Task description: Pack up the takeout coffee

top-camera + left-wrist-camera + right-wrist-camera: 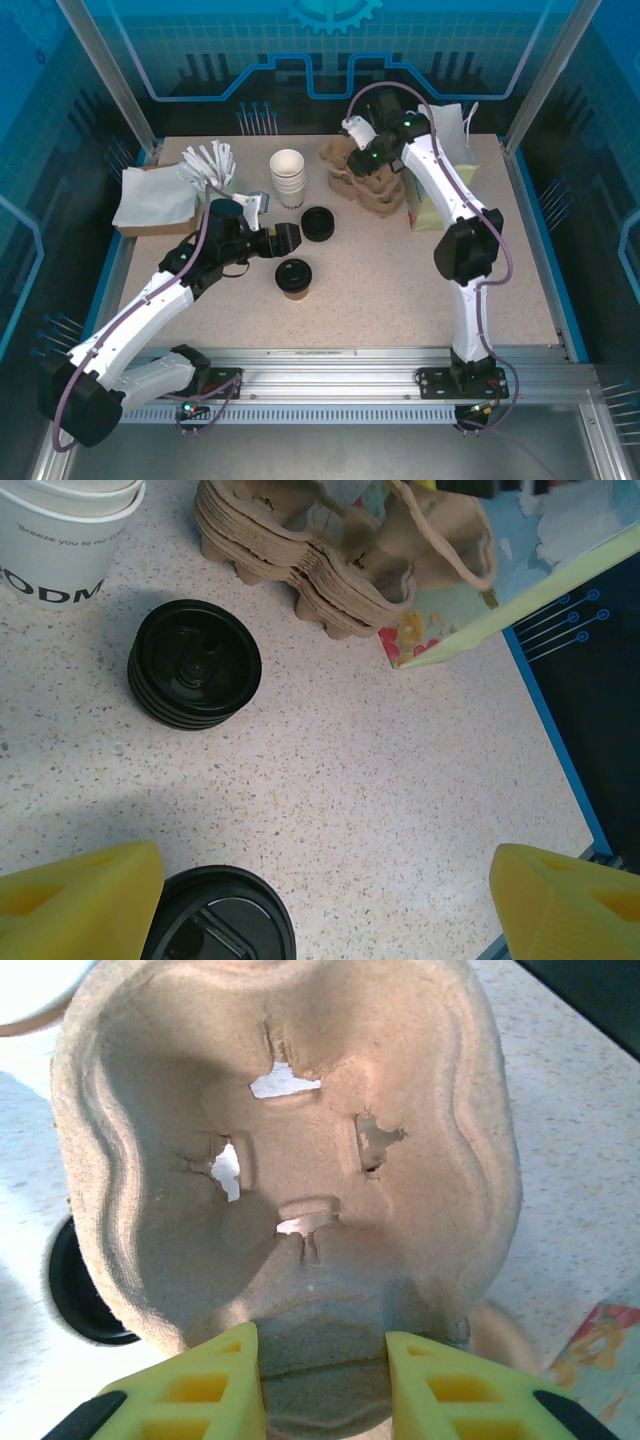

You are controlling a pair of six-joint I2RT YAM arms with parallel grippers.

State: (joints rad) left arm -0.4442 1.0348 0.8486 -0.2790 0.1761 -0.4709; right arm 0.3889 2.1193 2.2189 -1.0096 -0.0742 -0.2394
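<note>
Nothing packed yet.
Right jaws pinch brown moulded-pulp cup carrier (300, 1160); left jaws gape beside black-lidded brown paper cup (294, 277).

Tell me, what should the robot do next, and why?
Probably set the lifted cardboard carrier down on the table: the right gripper has its fingers astride the carrier's rim, and the lidded coffee sits beside the open left gripper, with nothing yet to go into.

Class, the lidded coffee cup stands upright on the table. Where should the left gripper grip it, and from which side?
Take the coffee cup by its paper body below the lid, probably level from the side of the open left gripper: it stands upright and round, and the lid overhangs.
</note>
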